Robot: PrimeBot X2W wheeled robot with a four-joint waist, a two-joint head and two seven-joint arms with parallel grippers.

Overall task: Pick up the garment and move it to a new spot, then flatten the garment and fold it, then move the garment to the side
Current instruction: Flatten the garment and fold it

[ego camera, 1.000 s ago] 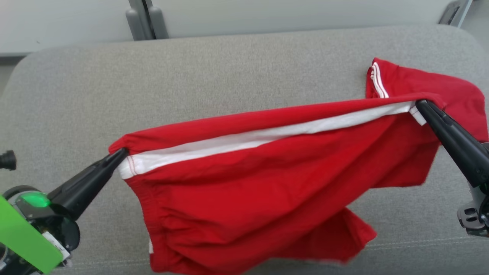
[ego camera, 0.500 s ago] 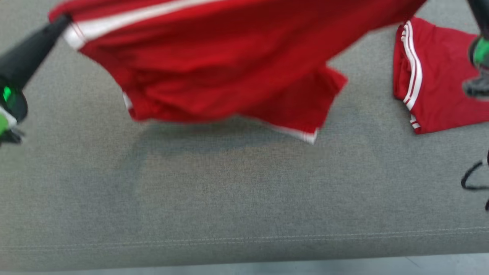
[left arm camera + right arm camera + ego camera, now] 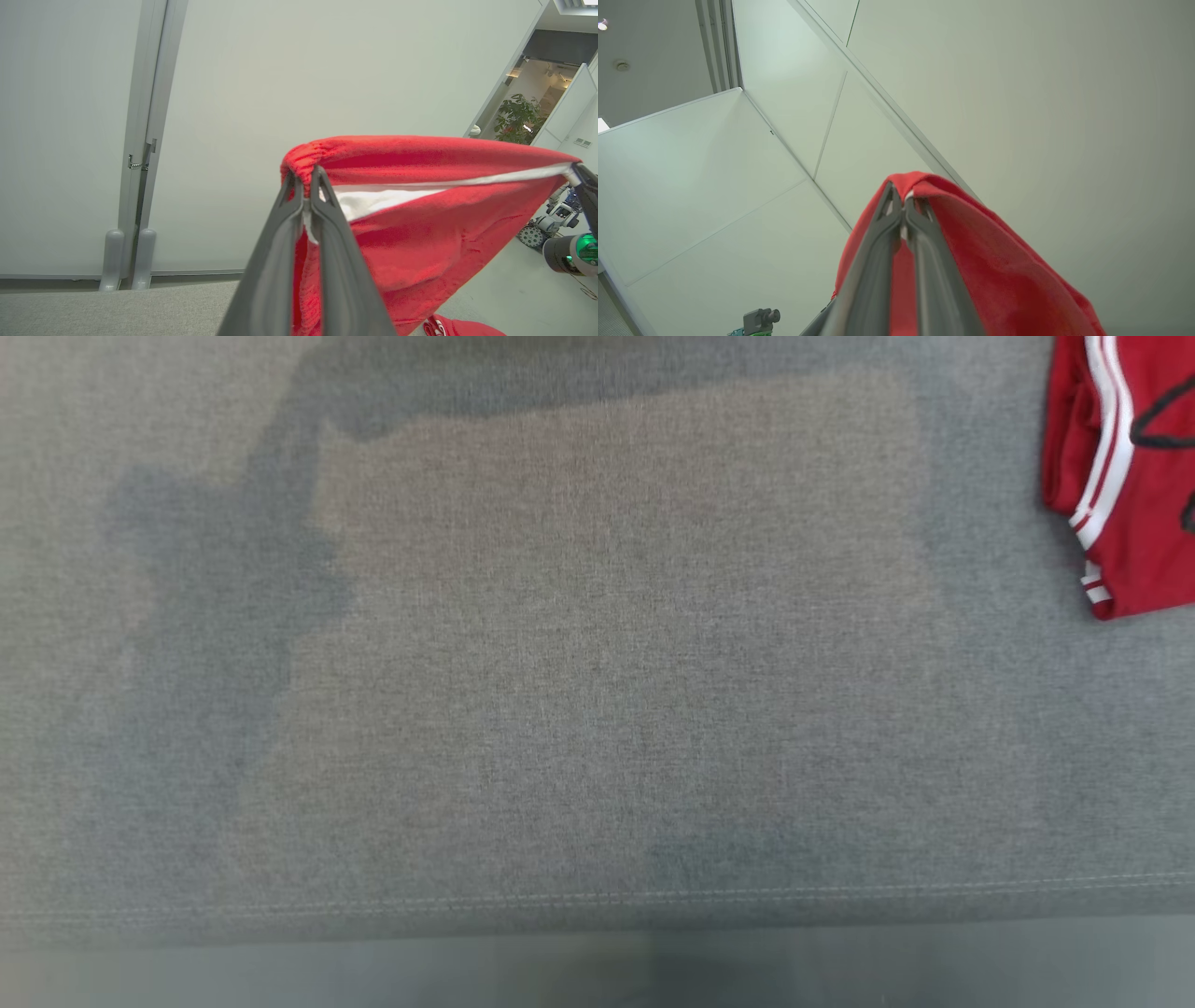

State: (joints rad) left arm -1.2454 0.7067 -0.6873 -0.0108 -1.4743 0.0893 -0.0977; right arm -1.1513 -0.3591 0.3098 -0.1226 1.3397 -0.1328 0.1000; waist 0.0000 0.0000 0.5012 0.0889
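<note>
The garment is a pair of red shorts with a white stripe down the side, held up in the air and stretched between both grippers. In the left wrist view my left gripper (image 3: pixel 306 179) is shut on the gathered waistband of the garment (image 3: pixel 420 224), and the white band runs right to my right gripper (image 3: pixel 581 175). The right wrist view has my right gripper (image 3: pixel 903 200) shut on the garment (image 3: pixel 971 261), whose red cloth hangs below the fingers. In the head view the garment's shadow lies on the grey cushion (image 3: pixel 597 663).
A second red garment with white stripes (image 3: pixel 1130 504) lies folded at the cushion's right end, with a thin black cable (image 3: pixel 1158 425) looping in front of it. The cushion's front seam (image 3: pixel 597 899) runs along the bottom. A pale wall and door frame (image 3: pixel 140 154) stand behind.
The head view has swung down towards the cushion's front edge. Both grippers, still shut on the garment, went up and out of its top, leaving a shadow on the cushion.
</note>
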